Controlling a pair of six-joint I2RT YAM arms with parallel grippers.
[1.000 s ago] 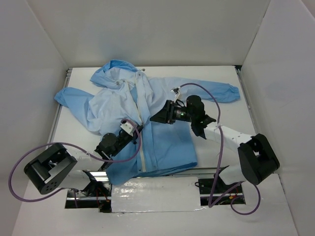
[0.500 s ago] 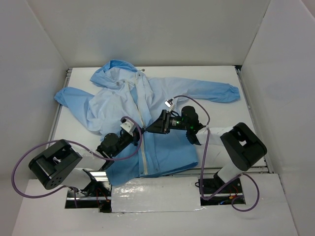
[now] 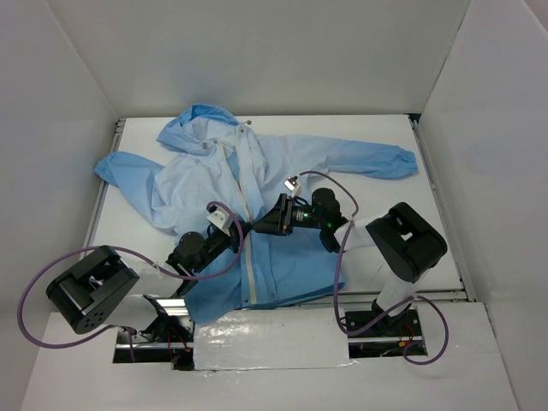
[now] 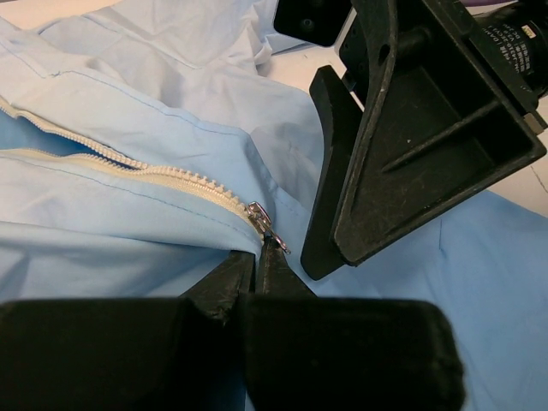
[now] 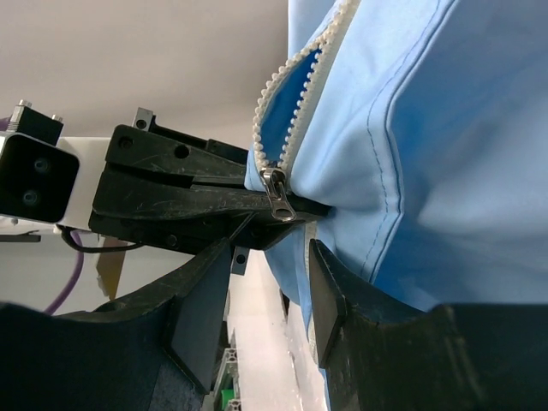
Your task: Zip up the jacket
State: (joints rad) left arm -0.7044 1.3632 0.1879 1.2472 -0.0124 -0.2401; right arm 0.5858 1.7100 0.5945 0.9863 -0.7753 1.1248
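Your left gripper has its matte black fingers pressed together on the jacket, pinching a fold of the thin, smooth fabric right at the end of the closed zipper run. The small silver slider sits just above that pinch, and its flat metal pull hangs down over the left gripper's edge.

Your right gripper faces it from the other side with its broad, wedge-shaped black fingers standing apart. The slider lies just past their tips and nothing is caught between them.

Beyond the slider, the two rows of white plastic zipper teeth part into a narrow V, and darker blue lining shows in the gap. A line of stitching runs alongside each row.

From the top camera, the jacket lies front-up and spread across the white worktop. Its rounded hood is at the far side. One long sleeve stretches out right to a gathered cuff. The chest is pale and the hem is a deeper blue near the arm bases.
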